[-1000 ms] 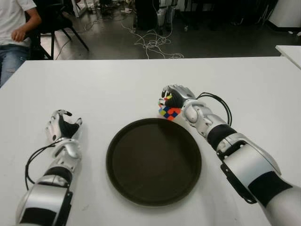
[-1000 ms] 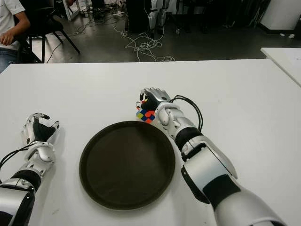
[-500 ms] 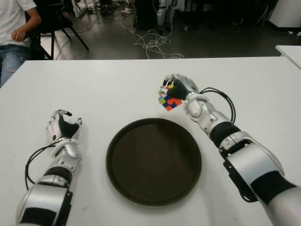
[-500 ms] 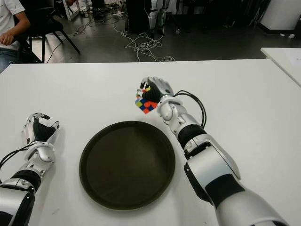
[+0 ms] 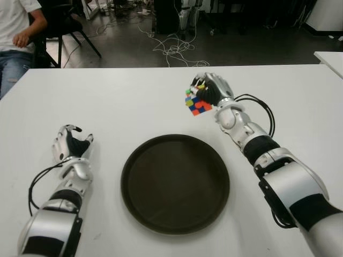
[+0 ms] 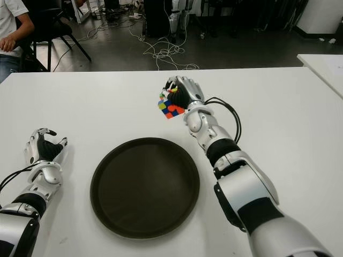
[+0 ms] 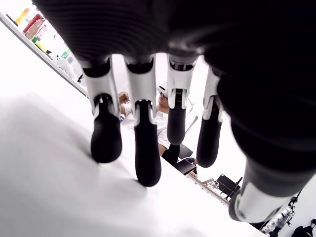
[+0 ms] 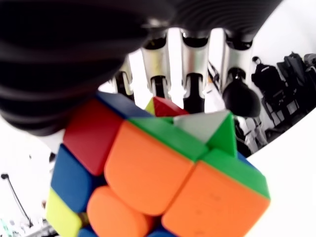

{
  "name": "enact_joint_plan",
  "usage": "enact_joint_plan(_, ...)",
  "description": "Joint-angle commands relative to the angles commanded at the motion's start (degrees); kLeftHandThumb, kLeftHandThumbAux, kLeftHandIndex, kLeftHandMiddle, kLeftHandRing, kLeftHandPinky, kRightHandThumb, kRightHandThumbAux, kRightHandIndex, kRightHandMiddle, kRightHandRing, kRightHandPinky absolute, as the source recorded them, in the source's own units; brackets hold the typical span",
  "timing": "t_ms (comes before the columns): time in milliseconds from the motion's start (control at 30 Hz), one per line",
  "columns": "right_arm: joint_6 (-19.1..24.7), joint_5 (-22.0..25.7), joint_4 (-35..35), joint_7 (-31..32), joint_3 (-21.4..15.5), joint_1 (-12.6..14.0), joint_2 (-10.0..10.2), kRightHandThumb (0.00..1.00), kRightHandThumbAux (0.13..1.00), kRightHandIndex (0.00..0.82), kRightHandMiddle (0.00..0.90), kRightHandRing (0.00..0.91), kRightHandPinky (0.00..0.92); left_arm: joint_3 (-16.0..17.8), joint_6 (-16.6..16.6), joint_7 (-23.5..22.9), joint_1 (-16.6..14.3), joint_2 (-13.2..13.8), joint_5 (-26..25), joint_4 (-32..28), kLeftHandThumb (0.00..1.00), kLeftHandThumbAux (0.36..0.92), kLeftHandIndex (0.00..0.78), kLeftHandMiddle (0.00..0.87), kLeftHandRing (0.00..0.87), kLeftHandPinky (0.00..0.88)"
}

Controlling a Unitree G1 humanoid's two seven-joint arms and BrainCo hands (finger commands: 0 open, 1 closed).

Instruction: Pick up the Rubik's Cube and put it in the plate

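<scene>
My right hand (image 5: 210,91) holds the Rubik's Cube (image 5: 196,102) off the white table (image 5: 134,101), its fingers curled around it. The cube (image 8: 148,182) fills the right wrist view, with orange, green, red and blue tiles showing. It hangs beyond the far right rim of the dark round plate (image 5: 175,182), which lies bare at the table's middle front. My left hand (image 5: 71,145) shows to the left of the plate, fingers (image 7: 147,148) relaxed and holding nothing.
A black cable (image 5: 257,110) loops off my right forearm. A seated person (image 5: 13,37) and a black chair (image 5: 69,24) are past the table's far left corner. Cables lie on the floor (image 5: 174,48) behind. Another white table's corner (image 5: 329,59) shows at the right.
My right hand has lifted the cube off the table beside the plate's far rim and carried it up and slightly right. The left hand has not moved.
</scene>
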Motion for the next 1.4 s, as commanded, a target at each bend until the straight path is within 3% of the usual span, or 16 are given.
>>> enact_joint_plan(300, -1.2, 0.4, -2.7, -1.3, -1.2, 0.1, -0.5, 0.693, 0.726, 0.437, 0.781, 0.788, 0.783, 0.0, 0.3, -0.1, -0.1, 0.0, 0.0, 0.1, 0.701, 0.710, 0.409, 0.214, 0.233, 0.266)
enact_joint_plan(400, -2.1, -0.1, -8.0, -1.9, -0.7, 3.4, -0.6, 0.693, 0.726, 0.437, 0.781, 0.789, 0.783, 0.0, 0.2, -0.1, -0.1, 0.0, 0.0, 0.1, 0.700, 0.710, 0.410, 0.214, 0.230, 0.255)
enact_joint_plan(567, -2.1, -1.4, -21.0, -0.1, 1.3, 12.0, -1.0, 0.692, 0.727, 0.436, 0.774, 0.785, 0.778, -0.2, 0.0, 0.3, -0.1, 0.1, 0.2, 0.1, 0.701, 0.710, 0.411, 0.229, 0.239, 0.268)
enact_joint_plan(800, -1.2, -1.4, -29.8, 6.8, 3.0, 16.6, -1.6, 0.692, 0.727, 0.436, 0.777, 0.788, 0.782, -0.5, 0.3, 0.3, -0.2, 0.1, 0.4, 0.2, 0.701, 0.710, 0.412, 0.224, 0.238, 0.258)
enact_joint_plan(1033, 1.1, 0.8, -33.5, 18.0, 3.2, 18.7, -2.1, 0.691, 0.728, 0.434, 0.766, 0.773, 0.766, -0.4, 0.6, -0.2, -0.3, 0.0, 0.2, 0.2, 0.699, 0.711, 0.411, 0.209, 0.226, 0.255)
enact_joint_plan(1400, 4.1, -0.2, -36.1, 25.2, 4.9, 20.5, -2.5, 0.690, 0.728, 0.433, 0.751, 0.766, 0.764, -0.2, 0.4, -0.1, -0.2, 0.0, 0.0, 0.1, 0.701, 0.710, 0.413, 0.213, 0.223, 0.254)
